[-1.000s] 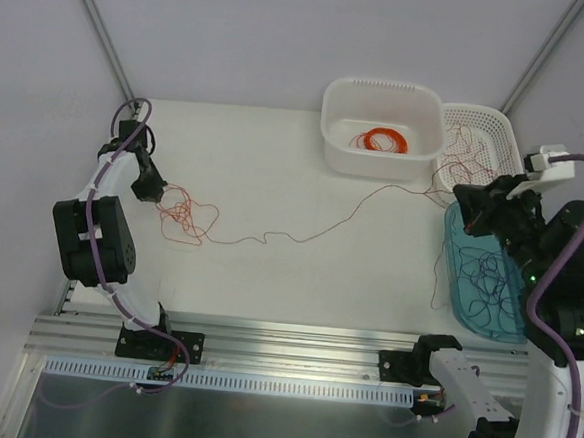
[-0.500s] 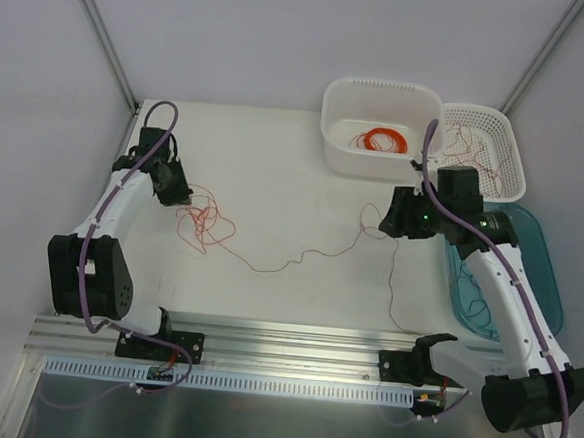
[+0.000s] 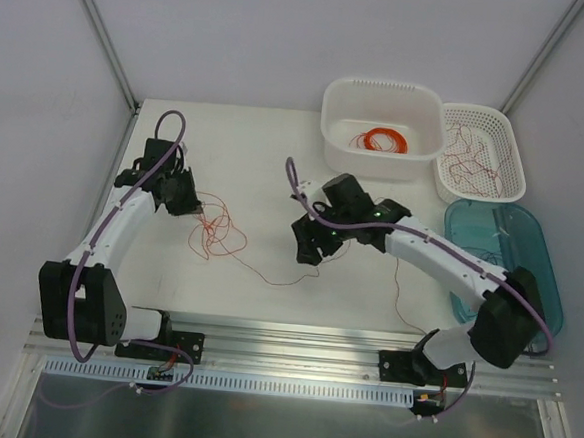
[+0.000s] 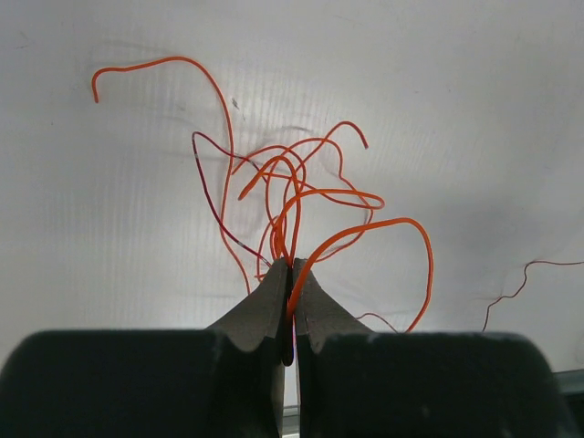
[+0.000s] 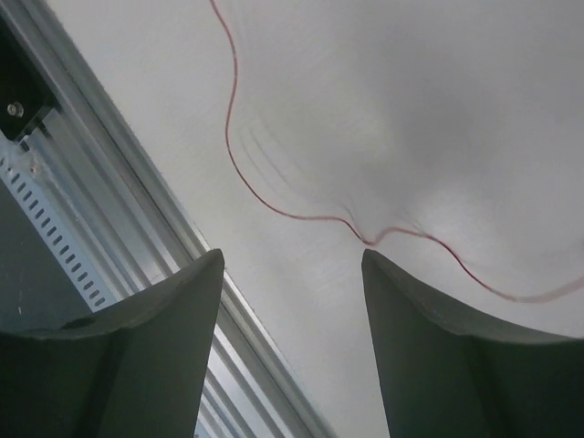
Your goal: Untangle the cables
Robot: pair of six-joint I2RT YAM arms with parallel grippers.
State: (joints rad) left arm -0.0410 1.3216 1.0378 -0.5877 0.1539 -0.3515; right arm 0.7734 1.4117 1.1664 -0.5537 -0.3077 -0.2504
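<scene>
**Left gripper pinches the cables, right gripper is wide open**

The left gripper (image 4: 290, 265) is squeezed tight. Its two fingers press together, and some orange wires are pinched right at the tip. These wires belong to the cables (image 4: 301, 192), a small bunch of thin orange and dark red loops. From the pinch they curl up and spread out over the white counter (image 3: 276, 168). From the top camera, this bunch sits on the left part of the counter, just beside the left gripper. One long thin strand (image 3: 268, 275) runs away from the bunch toward the middle.

The right gripper (image 5: 292, 260) has its fingers far apart and holds nothing. It is near the middle of the counter and points down. One thin red wire (image 5: 274, 205) lies on the counter under it and bends close to one fingertip. I cannot tell if it touches that finger. A metal rail (image 5: 128, 196) runs along the counter's edge beside it.

Farther back on the right is a white tub (image 3: 384, 86) with a neat orange ring coil (image 3: 380, 140) inside. Next to it is a white basket (image 3: 517, 160) with loose red wires (image 3: 472, 151) in it. In front of the basket sits a blue tray (image 3: 546, 247).
</scene>
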